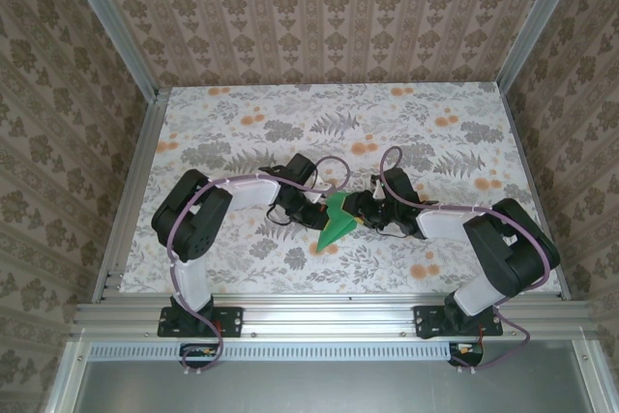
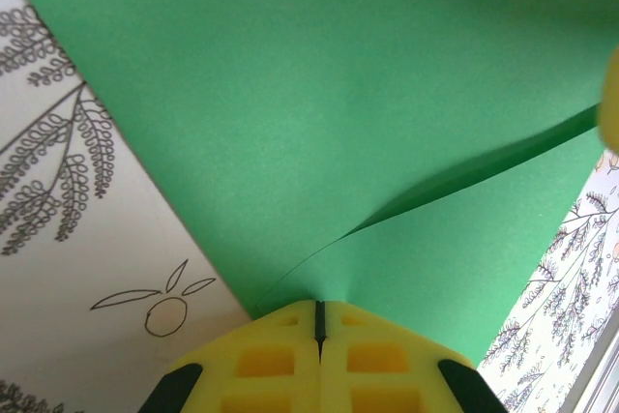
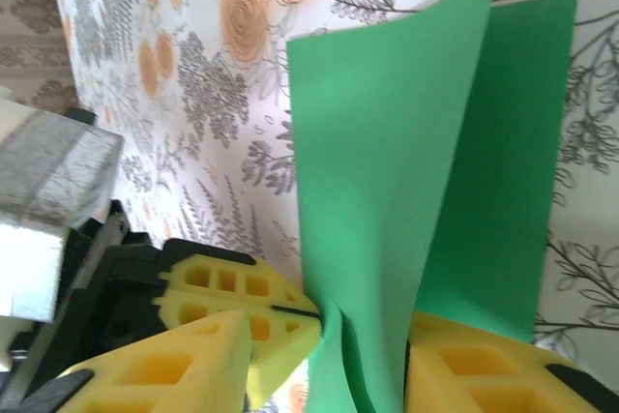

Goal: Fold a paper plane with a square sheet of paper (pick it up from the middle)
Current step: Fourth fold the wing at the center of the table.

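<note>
The green sheet of paper (image 1: 336,224) is held off the floral tabletop between both arms, folded, with a pointed end toward the near left. My left gripper (image 2: 319,311) is shut on its edge, yellow pads pressed together, and a loose flap of the paper (image 2: 338,94) curls above them. In the right wrist view the paper (image 3: 387,162) stands upright and doubled over. The right gripper (image 3: 324,374) straddles it with jaws apart. The left gripper (image 3: 311,311) pinches the fold from the left there. From above, the left gripper (image 1: 326,207) and the right gripper (image 1: 357,219) meet at the paper.
The floral table (image 1: 435,142) is bounded by aluminium rails (image 1: 135,191) at the sides and wallpapered walls behind. Both arm bases stand at the near edge, and cables loop over the forearms.
</note>
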Action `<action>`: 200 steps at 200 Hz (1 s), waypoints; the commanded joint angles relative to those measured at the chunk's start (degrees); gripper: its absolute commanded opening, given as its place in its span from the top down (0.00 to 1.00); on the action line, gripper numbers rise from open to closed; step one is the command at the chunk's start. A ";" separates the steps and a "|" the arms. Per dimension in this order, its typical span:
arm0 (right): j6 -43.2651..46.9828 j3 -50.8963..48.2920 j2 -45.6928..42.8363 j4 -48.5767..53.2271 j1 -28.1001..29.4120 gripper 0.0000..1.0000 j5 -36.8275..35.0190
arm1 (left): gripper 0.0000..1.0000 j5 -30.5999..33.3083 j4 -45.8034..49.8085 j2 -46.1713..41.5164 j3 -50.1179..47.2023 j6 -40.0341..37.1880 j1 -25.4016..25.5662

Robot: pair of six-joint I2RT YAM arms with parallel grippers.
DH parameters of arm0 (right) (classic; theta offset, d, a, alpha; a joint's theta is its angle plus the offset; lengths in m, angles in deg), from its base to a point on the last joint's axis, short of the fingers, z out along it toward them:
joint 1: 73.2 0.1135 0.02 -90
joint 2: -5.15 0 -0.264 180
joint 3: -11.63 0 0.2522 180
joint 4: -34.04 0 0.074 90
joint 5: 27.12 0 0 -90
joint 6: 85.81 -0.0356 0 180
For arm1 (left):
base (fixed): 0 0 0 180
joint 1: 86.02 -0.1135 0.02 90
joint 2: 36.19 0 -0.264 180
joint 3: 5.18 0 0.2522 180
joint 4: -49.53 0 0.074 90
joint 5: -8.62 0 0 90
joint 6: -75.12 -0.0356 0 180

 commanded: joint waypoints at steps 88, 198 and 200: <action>3.35 5.08 0.03 11.85 0.31 0.91 -1.43 | 0.66 10.95 3.91 -15.54 -1.64 -1.71 4.56; 1.36 5.52 -0.64 12.79 0.48 0.92 -2.40 | 0.54 37.67 3.48 -8.68 -0.89 4.74 21.07; 1.29 5.52 -0.60 12.75 0.48 0.92 -2.44 | 0.54 37.96 3.46 -8.57 -0.86 4.89 21.24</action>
